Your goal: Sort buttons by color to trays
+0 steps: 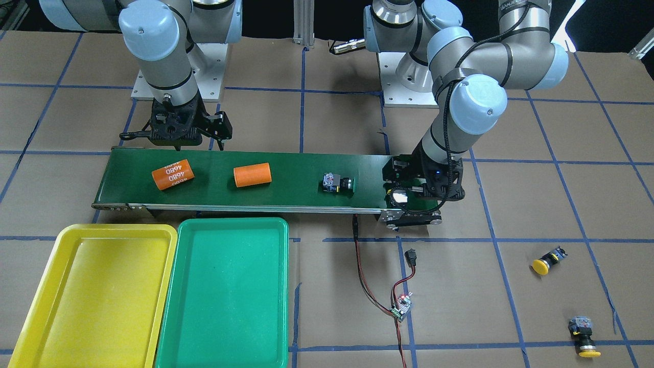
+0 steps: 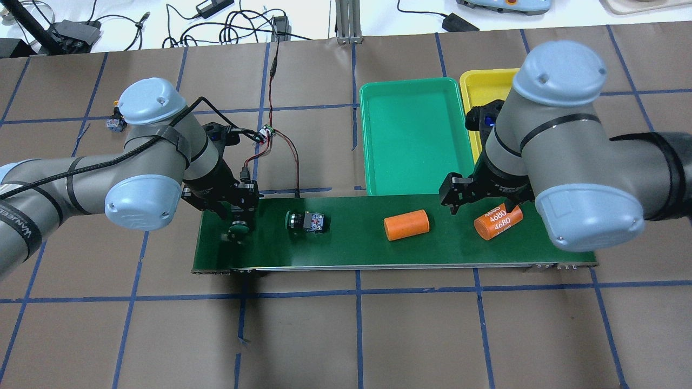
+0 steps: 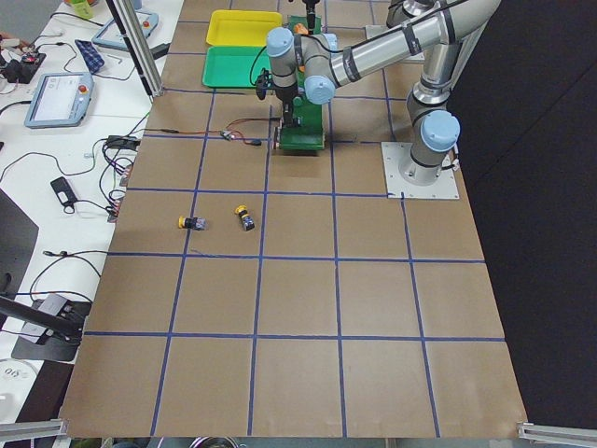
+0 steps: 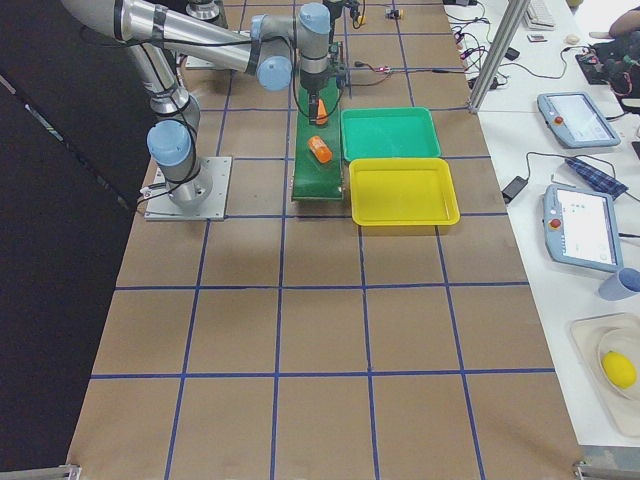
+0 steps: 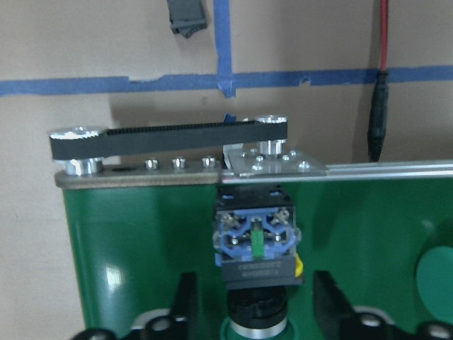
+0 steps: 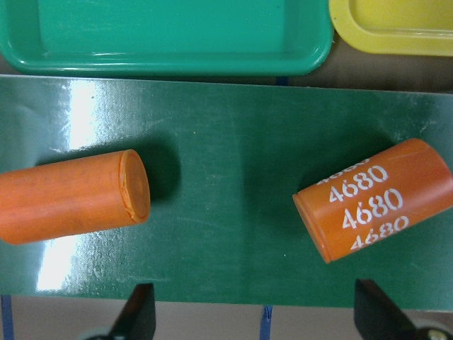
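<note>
Green button (image 5: 255, 244) between left gripper's (image 5: 255, 283) parted jaws, untouched.
I see right gripper (image 6: 253, 287) spread above conveyor belt (image 6: 226, 142).

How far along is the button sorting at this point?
Done: nothing; the yellow tray and the green tray are both empty. In hand: the left gripper is open around one green button at the belt end, not clamped. Left: that button, a second green button mid-belt, and a yellow button and the other yellow button on the table. The right gripper is open, holding nothing.
</note>
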Motion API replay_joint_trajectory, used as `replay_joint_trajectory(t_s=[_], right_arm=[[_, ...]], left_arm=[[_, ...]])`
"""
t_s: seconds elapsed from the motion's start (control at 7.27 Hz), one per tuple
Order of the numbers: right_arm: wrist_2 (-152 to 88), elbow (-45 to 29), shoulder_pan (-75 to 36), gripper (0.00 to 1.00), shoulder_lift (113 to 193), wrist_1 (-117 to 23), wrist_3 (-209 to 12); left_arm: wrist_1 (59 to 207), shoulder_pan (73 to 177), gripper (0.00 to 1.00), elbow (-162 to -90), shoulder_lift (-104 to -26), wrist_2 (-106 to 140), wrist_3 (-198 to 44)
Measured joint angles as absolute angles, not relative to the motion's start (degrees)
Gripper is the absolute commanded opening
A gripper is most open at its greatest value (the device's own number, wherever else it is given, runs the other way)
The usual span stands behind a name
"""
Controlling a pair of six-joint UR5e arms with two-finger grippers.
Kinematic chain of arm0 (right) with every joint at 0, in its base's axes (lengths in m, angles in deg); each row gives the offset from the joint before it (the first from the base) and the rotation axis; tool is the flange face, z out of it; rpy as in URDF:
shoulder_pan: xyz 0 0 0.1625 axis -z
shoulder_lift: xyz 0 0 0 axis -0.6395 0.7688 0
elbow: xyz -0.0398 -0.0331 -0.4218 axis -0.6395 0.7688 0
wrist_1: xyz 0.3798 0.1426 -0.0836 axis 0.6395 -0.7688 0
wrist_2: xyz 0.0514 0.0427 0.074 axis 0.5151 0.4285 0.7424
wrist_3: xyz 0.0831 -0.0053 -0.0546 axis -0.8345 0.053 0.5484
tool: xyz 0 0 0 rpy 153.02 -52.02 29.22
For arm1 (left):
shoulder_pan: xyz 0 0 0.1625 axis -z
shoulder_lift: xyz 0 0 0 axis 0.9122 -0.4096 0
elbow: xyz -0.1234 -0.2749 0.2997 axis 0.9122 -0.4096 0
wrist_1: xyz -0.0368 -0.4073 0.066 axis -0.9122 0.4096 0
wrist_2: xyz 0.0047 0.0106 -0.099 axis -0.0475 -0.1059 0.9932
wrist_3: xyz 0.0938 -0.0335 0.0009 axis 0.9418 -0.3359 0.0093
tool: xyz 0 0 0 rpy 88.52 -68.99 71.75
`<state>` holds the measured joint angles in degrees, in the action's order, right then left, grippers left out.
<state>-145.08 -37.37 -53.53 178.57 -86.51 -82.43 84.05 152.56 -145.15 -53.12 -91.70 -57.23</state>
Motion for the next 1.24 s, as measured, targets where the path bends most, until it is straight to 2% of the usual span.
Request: replay_joint_trajectory(t_s=[0.28,0.69,0.96,1.24], right_arm=[[-145.29,-38.55,-53.56,1.0,178.68,-87.89,-77.34],[-145.52,-38.55,-53.66,1.0,179.62,-87.65,-67.21],[-145.46,-38.21,-53.89,1.0,180.48,-83.84,-66.07],[-145.03,-36.83,-54.24,1.0,180.91,-79.63,-65.91]], left_arm=[[88.69,145.08,1.0,-134.73,-58.34,-95.26,-48.59],[88.47,133.94,1.0,-118.8,-72.69,-96.18,-47.17],[87.68,129.94,1.0,-115.43,-77.37,-96.3,-47.95],[84.22,127.58,1.0,-117.17,-79.1,-96.38,-47.79]])
